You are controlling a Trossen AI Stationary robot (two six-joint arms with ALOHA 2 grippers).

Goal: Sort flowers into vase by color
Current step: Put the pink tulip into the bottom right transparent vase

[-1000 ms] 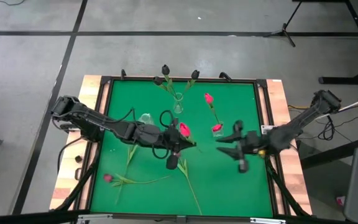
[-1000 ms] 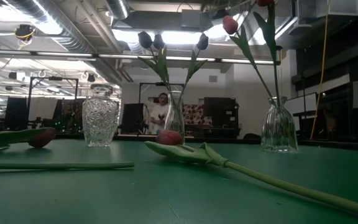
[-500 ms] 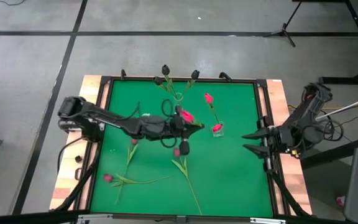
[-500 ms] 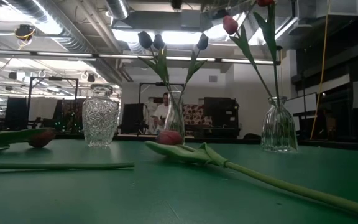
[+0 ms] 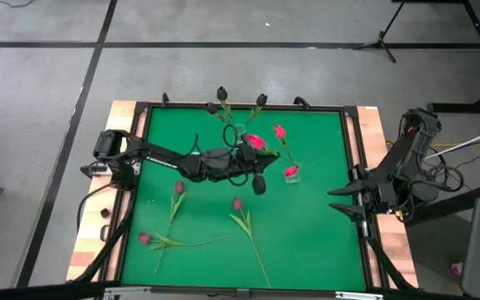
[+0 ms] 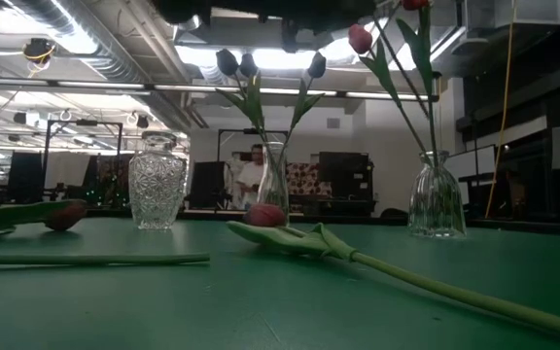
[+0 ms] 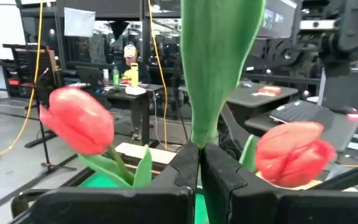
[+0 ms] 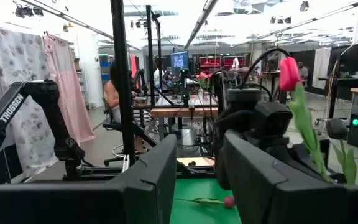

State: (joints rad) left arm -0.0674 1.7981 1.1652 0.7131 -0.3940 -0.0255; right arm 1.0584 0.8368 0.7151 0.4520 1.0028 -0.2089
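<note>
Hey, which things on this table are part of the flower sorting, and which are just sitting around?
Part of the job:
- bright pink tulip clamped in the left gripper
- loose magenta tulips on the green mat
- slim clear glass vase of dark tulips
- small clear vase of pink tulips
- empty cut-glass vase

Just about:
- right gripper, parked at the table's right edge
- tripod stand

Only one piece of writing could be read: the word "TROSSEN", in white capitals, ran along the link of another dark arm at the left edge of the right wrist view. A lit screen (image 8: 179,60) stood far back in the room in that same view, but nothing on it could be made out. The high view, the low view and the left wrist view showed no lettering, numbers or signs that could be read
</note>
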